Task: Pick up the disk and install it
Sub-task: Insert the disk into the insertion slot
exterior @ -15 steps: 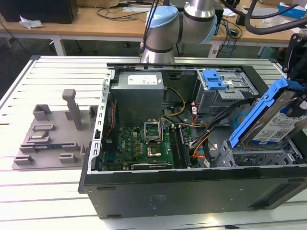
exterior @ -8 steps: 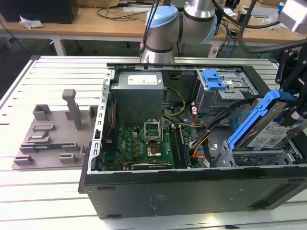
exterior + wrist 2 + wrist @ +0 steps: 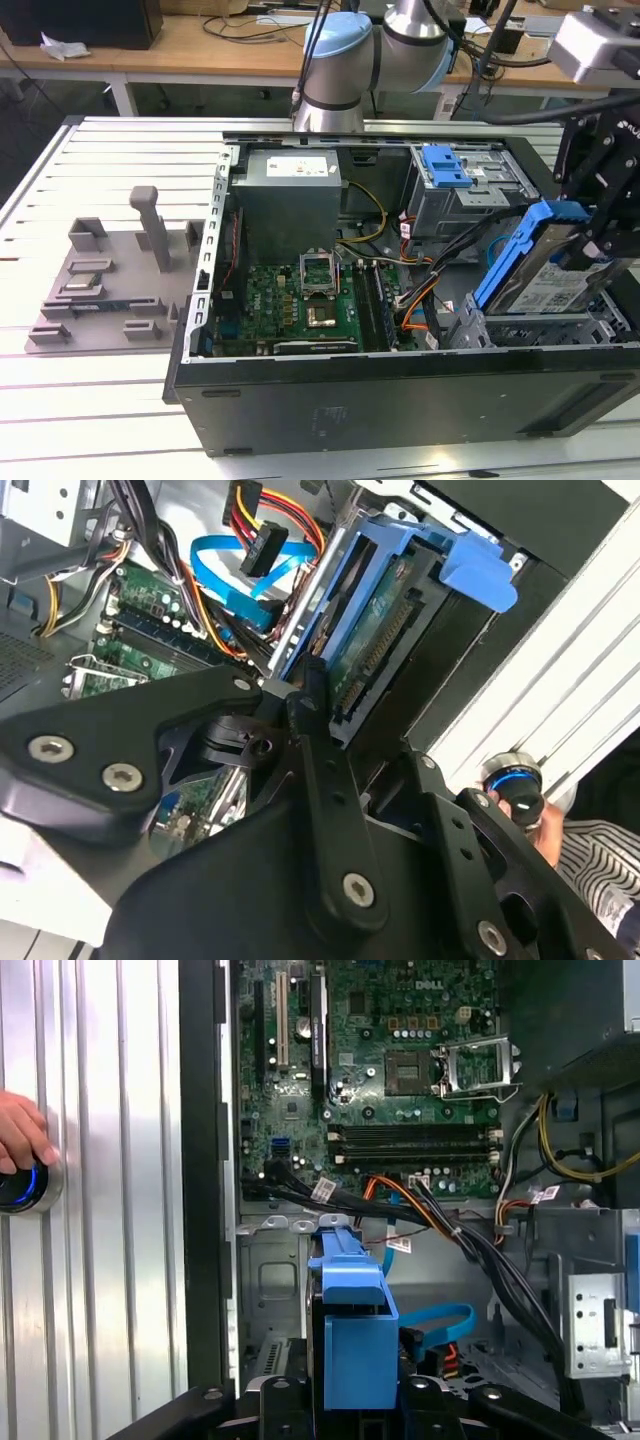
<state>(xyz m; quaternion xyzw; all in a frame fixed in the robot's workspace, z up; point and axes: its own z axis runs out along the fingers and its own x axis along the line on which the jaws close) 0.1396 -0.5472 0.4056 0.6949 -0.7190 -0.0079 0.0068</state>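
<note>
The hand point(image 3: 598, 240) is clamped on the disk point(image 3: 552, 283), its black fingers pinching the upper end of the blue rail frame point(image 3: 520, 250). In the first wrist view the frame point(image 3: 355, 1340) sits squarely between the two fingers.

The disk hangs tilted, its label side facing the exterior camera and its lower end dipping towards the grey drive cage point(image 3: 530, 325) at the near corner of the open computer case point(image 3: 400, 400), on the exterior view's right. I cannot tell whether the lower end is touching the cage or just above it. In the second wrist view the disk's underside point(image 3: 375, 630) lies close along the cage wall.

By my reading, the pick-up is done and the install is in hand, with the disk brought to its bay but not yet seated. Seating it calls for getting the rails in line with the cage's guides. It also means keeping clear of the orange and black cables point(image 3: 420, 300) just beside the cage and of the blue data cable point(image 3: 440, 1320) lying in the bay area.

Farther out are the motherboard point(image 3: 300, 300) on the case floor and the grey power supply box point(image 3: 285, 200) at the far side. A small blue latch point(image 3: 445, 165) sits on the upper bay. The case rests on a slatted metal table point(image 3: 100, 400). On that table, a person's fingers point(image 3: 20, 1145) rest on a blue-lit button point(image 3: 22, 1188).
</note>
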